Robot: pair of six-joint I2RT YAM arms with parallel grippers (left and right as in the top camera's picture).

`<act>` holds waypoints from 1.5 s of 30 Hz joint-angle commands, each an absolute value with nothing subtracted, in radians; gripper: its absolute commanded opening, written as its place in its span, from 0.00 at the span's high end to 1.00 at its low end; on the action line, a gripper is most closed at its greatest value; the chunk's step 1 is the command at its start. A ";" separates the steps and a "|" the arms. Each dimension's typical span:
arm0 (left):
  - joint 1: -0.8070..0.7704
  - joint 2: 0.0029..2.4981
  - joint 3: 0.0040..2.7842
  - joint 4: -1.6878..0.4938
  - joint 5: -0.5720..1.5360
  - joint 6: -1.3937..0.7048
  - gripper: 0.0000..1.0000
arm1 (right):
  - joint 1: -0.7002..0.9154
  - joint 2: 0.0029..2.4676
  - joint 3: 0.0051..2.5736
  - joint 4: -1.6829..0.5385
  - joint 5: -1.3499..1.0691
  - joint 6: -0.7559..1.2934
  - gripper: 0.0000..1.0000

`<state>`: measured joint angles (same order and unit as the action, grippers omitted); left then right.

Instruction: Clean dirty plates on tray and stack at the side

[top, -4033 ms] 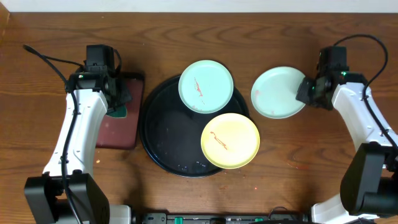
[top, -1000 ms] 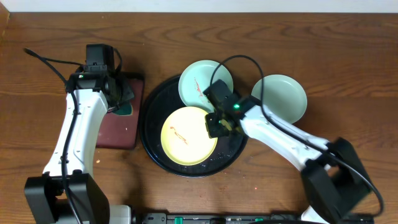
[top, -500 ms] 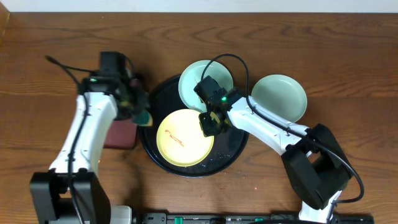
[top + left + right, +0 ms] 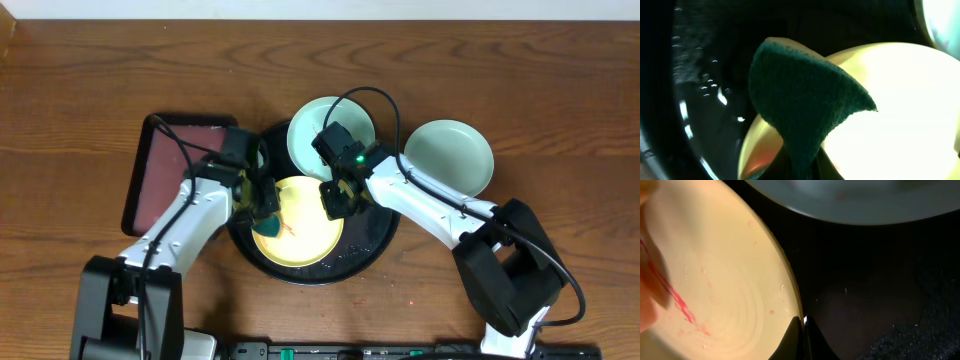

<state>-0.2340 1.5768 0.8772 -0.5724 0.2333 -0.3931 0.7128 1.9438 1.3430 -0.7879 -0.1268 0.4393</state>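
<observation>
The pale yellow plate with red smears lies on the round black tray. My right gripper is shut on its right rim; the wrist view shows the fingertips pinching the yellow plate's edge. My left gripper is shut on a green sponge pressed on the plate's left part; the sponge covers part of the yellow plate. A smeared mint plate sits at the tray's back. A clean-looking mint plate lies on the wood to the right.
A rectangular black-rimmed tray with a maroon inside lies at the left. My right arm's cable arches over the back mint plate. Brown wood tabletop surrounds everything.
My left gripper has carried the sponge from the maroon tray onto the yellow plate's left part. My right gripper has moved from the clean-looking mint plate to the yellow plate's rim and now holds it.
</observation>
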 commanded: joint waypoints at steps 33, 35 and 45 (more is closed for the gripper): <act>-0.443 1.582 0.813 -0.482 -0.271 -0.518 0.92 | 0.714 1.957 1.365 -0.787 -0.139 0.425 0.99; -0.444 1.582 0.813 -0.516 -0.221 -0.493 0.92 | 0.714 1.957 1.365 -0.789 -0.139 0.425 0.99; -0.444 1.582 0.814 -0.493 0.374 -0.102 0.93 | 0.714 1.958 1.365 -0.791 -0.139 0.421 0.99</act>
